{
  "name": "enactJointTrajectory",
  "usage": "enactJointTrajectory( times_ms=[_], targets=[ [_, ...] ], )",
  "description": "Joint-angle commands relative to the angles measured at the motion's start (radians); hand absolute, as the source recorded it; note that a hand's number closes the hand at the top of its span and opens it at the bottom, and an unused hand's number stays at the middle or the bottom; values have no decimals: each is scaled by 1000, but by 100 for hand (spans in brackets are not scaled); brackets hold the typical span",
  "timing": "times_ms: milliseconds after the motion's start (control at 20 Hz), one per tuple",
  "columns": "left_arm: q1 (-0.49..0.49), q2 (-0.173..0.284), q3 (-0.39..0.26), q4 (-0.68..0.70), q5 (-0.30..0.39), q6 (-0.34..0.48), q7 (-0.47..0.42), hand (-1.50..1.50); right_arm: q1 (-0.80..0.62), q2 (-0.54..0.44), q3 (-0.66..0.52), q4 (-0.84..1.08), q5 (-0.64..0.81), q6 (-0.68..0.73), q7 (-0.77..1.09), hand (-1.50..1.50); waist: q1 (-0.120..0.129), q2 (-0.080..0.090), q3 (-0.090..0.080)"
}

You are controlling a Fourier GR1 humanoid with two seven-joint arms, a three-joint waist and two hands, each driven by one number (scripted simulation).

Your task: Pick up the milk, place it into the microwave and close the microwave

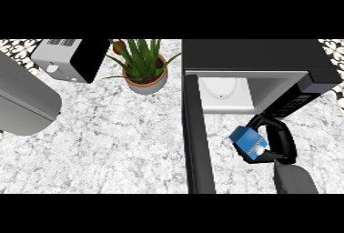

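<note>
Right hand (279,143) up front, fingers curled around the milk carton (249,143), carried just before the open microwave (259,68).
Carton looks light, stiff but crushable, so holding its flat sides seems wise; the swung-out microwave door (197,141) stands close on its left, and further off the potted plant (144,68) and toaster (70,59) sit well clear on the desk (121,141).

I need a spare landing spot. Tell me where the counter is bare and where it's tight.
Bare: the wide counter stretch between the potted plant and the open microwave door. Tight: right of the door, where the right hand holds the milk before the microwave.
</note>
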Motion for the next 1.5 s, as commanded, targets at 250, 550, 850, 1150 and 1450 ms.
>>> enactJointTrajectory(
  times_ms=[250, 550, 850, 1150, 1450],
  targets=[
    [-77, 31, 79, 17, 119, -7, 43, -150, -176, 72, 52, -73, 92, -193, 245, 150, 2, 2, 0],
    [-18, -14, 42, -57, 92, -28, 39, -150, -410, 34, 39, 172, 215, -317, 296, 150, 26, 8, 1],
    [-49, -14, 60, 21, 79, -63, 8, -150, -554, -13, -13, 431, 259, -417, 242, 150, 31, 12, 1],
    [-97, -5, 49, 46, 75, -74, 16, -150, -722, -49, -91, 663, 255, -515, 196, 150, 58, 26, 2],
    [-134, 13, 73, 80, 62, -78, -1, -150, -793, -103, -118, 729, 287, -685, 178, 150, 74, 33, 2]
  ],
)
